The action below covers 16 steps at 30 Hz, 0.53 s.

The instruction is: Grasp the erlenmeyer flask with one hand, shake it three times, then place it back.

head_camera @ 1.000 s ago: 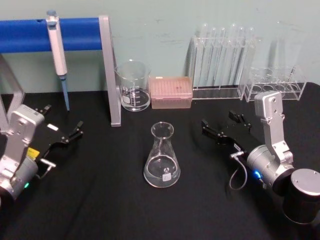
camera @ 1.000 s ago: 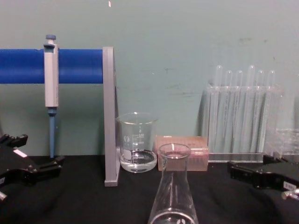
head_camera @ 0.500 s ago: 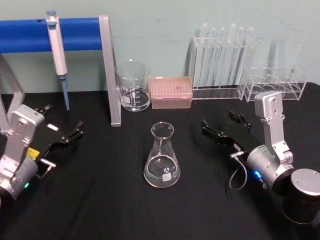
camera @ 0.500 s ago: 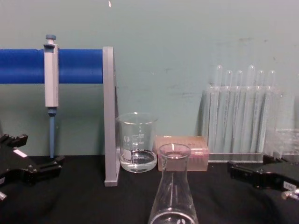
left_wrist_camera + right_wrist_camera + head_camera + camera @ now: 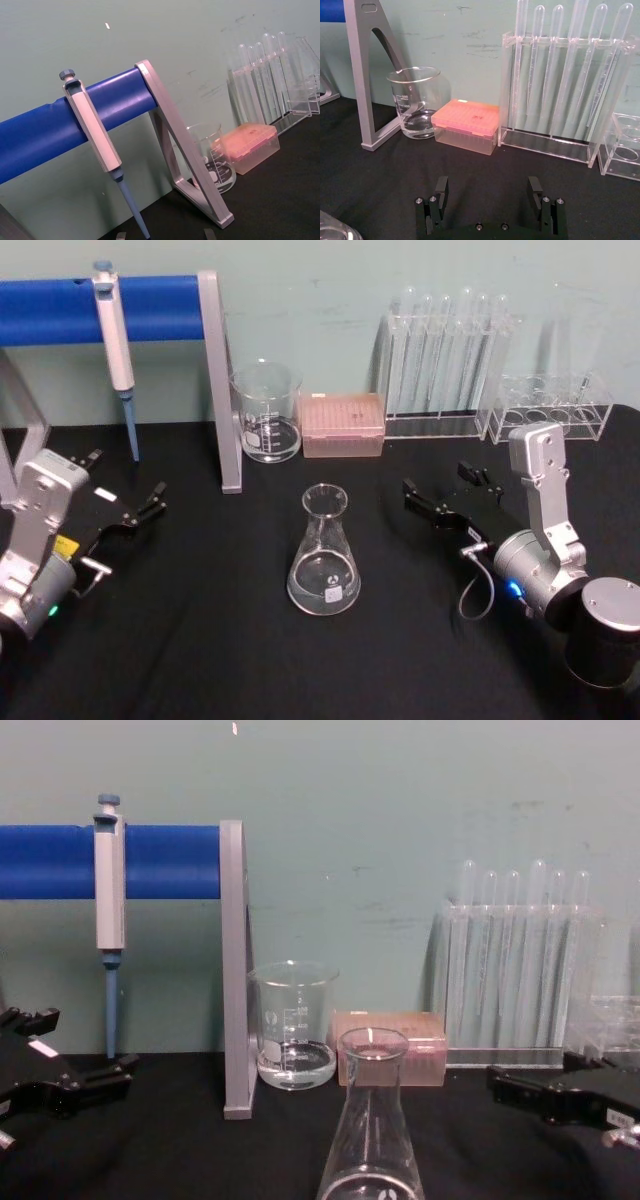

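The erlenmeyer flask is clear glass and stands upright on the black table, midway between my two arms. In the chest view the flask sits front and centre, and its base edge shows in the right wrist view. My right gripper is held open above the table to the flask's right, a short gap away, with nothing between its fingers. My left gripper is held open farther off to the flask's left. Neither gripper touches the flask.
Behind the flask stand a graduated beaker and a pink tip box. A rack of tall test tubes and a low clear rack stand back right. A pipette hangs on the blue-bar stand back left.
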Available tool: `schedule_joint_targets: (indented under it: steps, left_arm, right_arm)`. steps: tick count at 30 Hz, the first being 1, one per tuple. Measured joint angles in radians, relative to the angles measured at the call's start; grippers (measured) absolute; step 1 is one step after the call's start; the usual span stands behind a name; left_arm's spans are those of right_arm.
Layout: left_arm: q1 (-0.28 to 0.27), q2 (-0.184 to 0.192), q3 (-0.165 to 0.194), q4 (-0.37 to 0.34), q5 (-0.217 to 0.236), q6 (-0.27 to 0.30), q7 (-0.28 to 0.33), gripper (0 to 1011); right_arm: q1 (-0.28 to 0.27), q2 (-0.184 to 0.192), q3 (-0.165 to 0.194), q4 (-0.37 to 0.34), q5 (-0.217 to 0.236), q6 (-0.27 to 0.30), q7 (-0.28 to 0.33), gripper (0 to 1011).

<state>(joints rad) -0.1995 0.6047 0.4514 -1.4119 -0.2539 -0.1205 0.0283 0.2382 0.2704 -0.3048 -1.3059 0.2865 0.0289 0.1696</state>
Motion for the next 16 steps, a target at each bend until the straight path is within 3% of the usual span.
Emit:
schedule_joint_targets:
  steps: [16]
  left_arm:
    - [0.000,0.000,0.000,0.000,0.000,0.000,0.000,1001]
  right_arm:
    - [0.000,0.000,0.000,0.000,0.000,0.000,0.000,1000]
